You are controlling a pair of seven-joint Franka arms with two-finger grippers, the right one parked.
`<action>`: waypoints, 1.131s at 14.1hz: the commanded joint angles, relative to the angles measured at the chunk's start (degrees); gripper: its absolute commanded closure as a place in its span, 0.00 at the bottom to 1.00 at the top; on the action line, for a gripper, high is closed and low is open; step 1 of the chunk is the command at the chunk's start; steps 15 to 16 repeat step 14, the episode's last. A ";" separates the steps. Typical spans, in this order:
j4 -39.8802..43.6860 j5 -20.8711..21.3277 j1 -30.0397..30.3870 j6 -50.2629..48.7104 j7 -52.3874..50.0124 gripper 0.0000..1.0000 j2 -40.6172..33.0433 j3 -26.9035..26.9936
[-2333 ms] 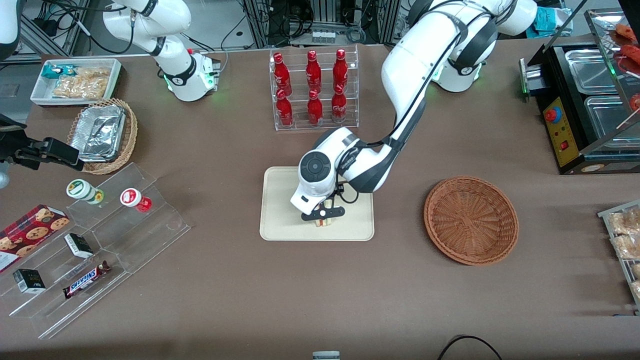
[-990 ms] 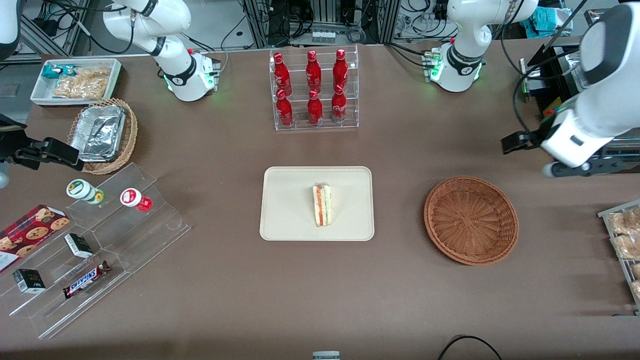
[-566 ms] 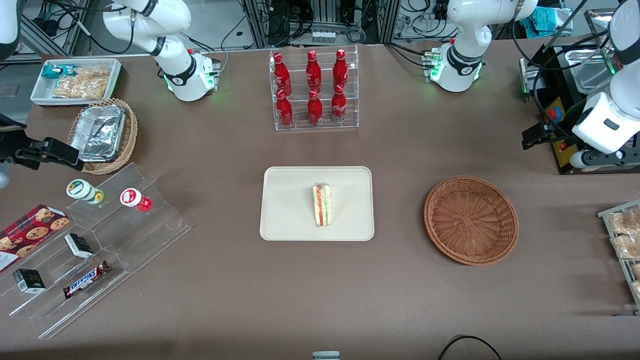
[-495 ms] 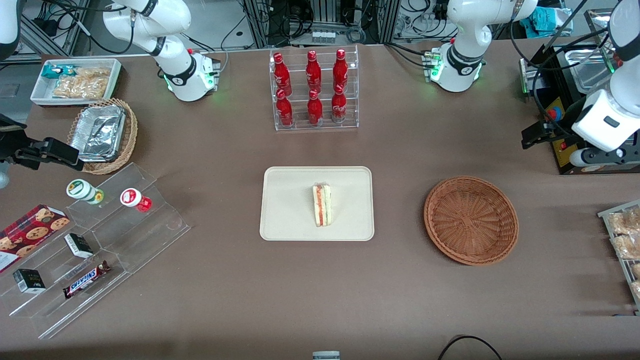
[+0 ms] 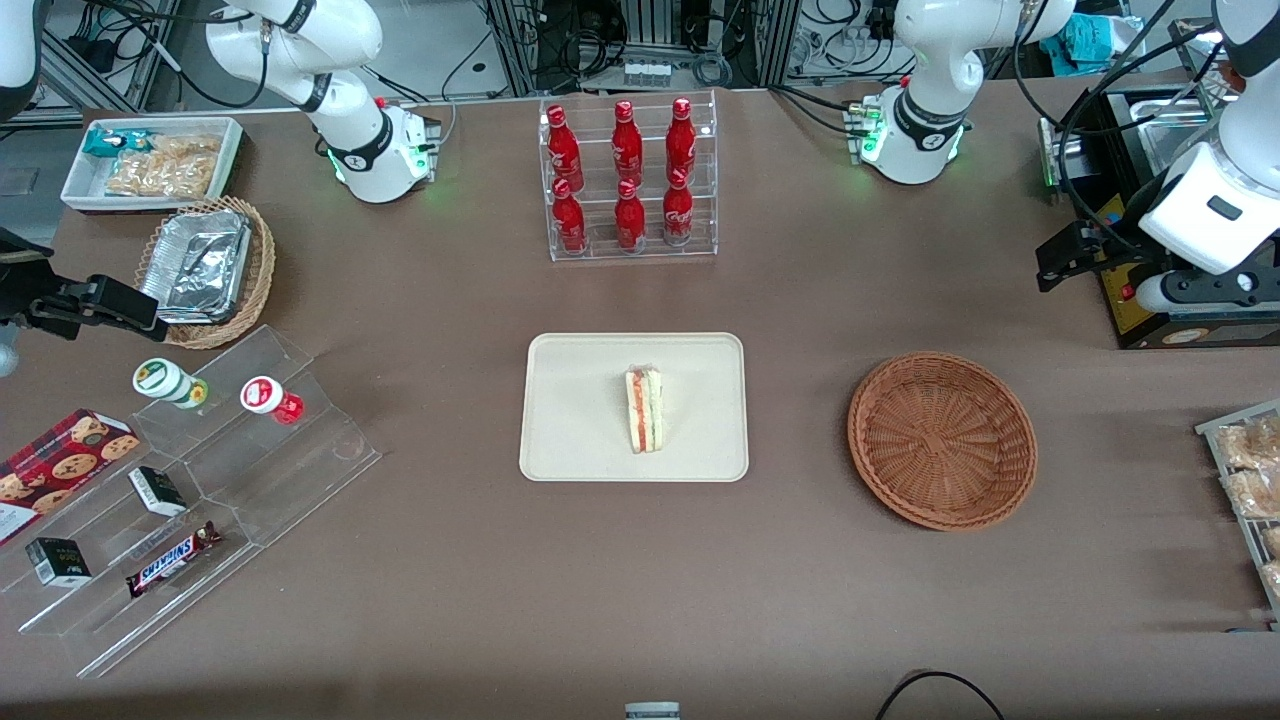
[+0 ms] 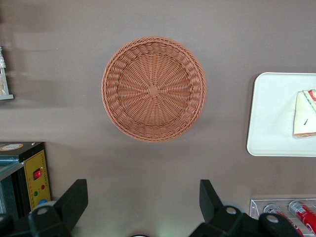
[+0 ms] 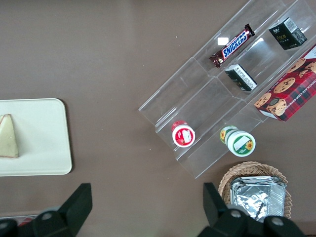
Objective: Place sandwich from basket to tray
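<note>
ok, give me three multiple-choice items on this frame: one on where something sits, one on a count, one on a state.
1. Where is the triangular white-bread sandwich?
A. in the round reddish-brown wicker basket
B. on the flat cream rectangular tray
C. on the bare table

2. How many red bottles stand in the clear acrylic rack?
A. four
B. six
C. eight

3. What state is the left arm's gripper in?
A. open, holding nothing
B. shut on the sandwich
C. shut on a bottle

Answers:
1 B: the sandwich lies on the tray, while the basket, toward the working arm's end, is empty.
2 B: the red bottles form two rows of three in the rack.
3 A: the gripper hangs high toward the working arm's end of the table, above bare table beside the basket, its fingers wide apart with only table between them.
</note>
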 commanded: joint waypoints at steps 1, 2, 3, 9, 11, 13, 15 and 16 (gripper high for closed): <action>0.74 -0.34 -0.02 -0.49 -0.37 0.00 -0.05 0.05; 0.74 -0.34 -0.02 -0.49 -0.11 0.00 -0.05 0.05; 0.74 -0.34 -0.02 -0.49 -0.02 0.00 -0.05 0.05; 0.83 -0.34 -0.02 -0.40 -0.98 0.00 -0.05 0.05; 0.83 -0.25 -0.02 -0.40 -2.38 0.00 -0.05 0.05; 0.83 -0.25 -0.02 -0.40 -2.39 0.00 -0.05 -0.04; 0.83 -0.25 -0.02 -0.40 -2.30 0.00 -0.05 0.05; 0.83 -0.25 -0.02 -0.40 -2.30 0.00 -0.05 0.05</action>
